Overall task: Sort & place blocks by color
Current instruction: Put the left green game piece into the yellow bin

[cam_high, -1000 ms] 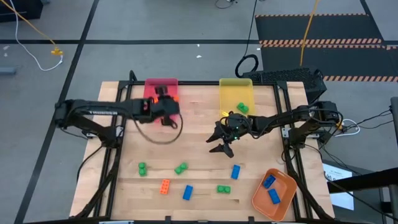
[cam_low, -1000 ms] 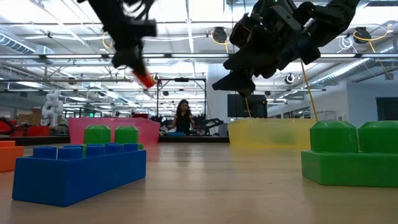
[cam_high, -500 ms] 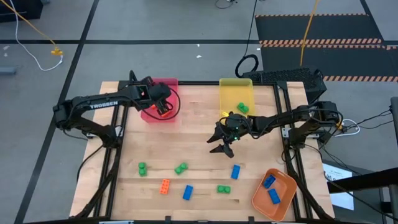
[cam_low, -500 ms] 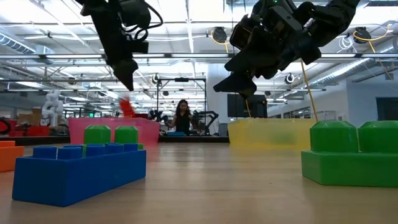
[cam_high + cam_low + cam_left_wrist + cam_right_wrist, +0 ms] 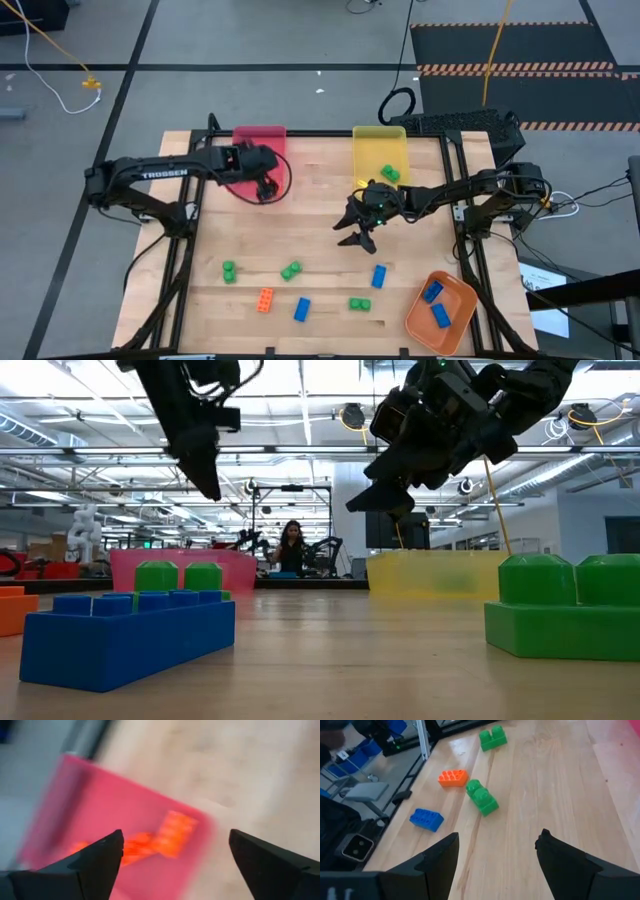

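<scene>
My left gripper (image 5: 264, 189) hangs open over the near end of the pink tray (image 5: 258, 136), holding nothing. In the left wrist view, orange blocks (image 5: 167, 836) lie in the pink tray (image 5: 75, 815) between its spread fingers. My right gripper (image 5: 354, 232) stands open above the middle of the table, empty. On the near half of the table lie loose blocks: green (image 5: 229, 270), green (image 5: 291, 270), green (image 5: 359, 304), orange (image 5: 265, 299), blue (image 5: 302, 309) and blue (image 5: 379, 276).
The yellow tray (image 5: 379, 148) at the far edge holds a green block (image 5: 389, 174). The orange tray (image 5: 440, 312) at the near right corner holds two blue blocks (image 5: 434, 300). Metal frame rails (image 5: 181, 250) run along both table sides. Bare wood lies between the grippers.
My left gripper has opened and let go of an orange block, which has fallen into the pink tray. The gripper has rolled about its own line, swung a little toward the far edge and come back toward the near edge of the tray.
</scene>
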Controlling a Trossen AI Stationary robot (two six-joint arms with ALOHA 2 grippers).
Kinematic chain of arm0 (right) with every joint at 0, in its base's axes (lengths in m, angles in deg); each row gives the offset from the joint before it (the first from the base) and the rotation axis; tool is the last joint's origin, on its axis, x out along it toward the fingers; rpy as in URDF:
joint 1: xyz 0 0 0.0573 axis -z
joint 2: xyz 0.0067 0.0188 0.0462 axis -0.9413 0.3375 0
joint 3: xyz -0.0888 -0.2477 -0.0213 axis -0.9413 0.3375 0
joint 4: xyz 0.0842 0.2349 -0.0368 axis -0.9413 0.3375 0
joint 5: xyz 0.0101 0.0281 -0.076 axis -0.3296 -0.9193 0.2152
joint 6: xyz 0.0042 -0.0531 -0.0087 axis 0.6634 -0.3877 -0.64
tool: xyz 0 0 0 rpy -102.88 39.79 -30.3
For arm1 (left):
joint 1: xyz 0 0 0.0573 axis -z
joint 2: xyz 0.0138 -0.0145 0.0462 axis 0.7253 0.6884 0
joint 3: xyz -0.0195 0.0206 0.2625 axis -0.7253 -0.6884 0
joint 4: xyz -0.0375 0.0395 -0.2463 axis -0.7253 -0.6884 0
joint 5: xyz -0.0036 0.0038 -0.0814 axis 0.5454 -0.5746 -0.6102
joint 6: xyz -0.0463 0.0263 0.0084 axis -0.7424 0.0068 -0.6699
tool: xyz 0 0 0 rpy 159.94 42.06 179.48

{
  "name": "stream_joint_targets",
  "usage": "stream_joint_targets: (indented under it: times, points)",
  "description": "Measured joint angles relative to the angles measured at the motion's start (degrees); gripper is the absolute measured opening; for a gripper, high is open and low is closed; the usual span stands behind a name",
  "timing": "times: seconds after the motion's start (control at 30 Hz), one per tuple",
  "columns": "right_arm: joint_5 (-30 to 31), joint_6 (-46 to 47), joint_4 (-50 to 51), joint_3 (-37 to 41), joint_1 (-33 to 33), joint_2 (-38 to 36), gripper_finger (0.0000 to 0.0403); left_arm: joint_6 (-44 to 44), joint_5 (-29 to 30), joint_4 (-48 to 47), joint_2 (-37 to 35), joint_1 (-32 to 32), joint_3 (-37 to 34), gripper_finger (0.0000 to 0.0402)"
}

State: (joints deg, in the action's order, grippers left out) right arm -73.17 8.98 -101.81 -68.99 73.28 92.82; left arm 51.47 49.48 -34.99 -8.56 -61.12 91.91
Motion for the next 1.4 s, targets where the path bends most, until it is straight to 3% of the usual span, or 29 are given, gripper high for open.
stream_joint_targets:
  times: [0.13,0.4,0.63,0.77,1.0,1.17,1.4]
  points:
    - [0.0,-1.77,1.33,0.0,0.0,0.0,0.0251,-5.61,-5.81,-1.64,-0.33,6.61,0.0,0.0321]
    - [-0.04,-1.34,0.05,0.0,-0.37,0.0,0.0251,-16.22,-6.49,2.76,1.94,20.69,0.02,0.0266]
    - [0.4,-6.71,-4.47,0.0,-0.37,0.04,0.0251,-26.51,-5.98,3.13,3.33,28.5,0.04,0.0259]
    - [5.72,-8.88,-7.84,-0.31,-0.87,0.04,0.0251,-33.97,-5.26,0.46,3.63,32.34,0.05,0.0259]
    - [6.05,-12.34,-6.86,-3.88,0.08,0.04,0.0251,-55.39,-5.49,-11.52,4.71,39.92,0.03,0.0259]
    - [6.04,-14.61,-6.91,-5.58,1.47,0.04,0.0251,-73.93,-9.55,-20.76,4.64,45.93,0.02,0.0259]
    - [6.03,-15.26,-6.46,-8.62,4.64,0.04,0.0251,-92.25,-11.22,-23.36,4.56,53.44,0.02,0.0259]
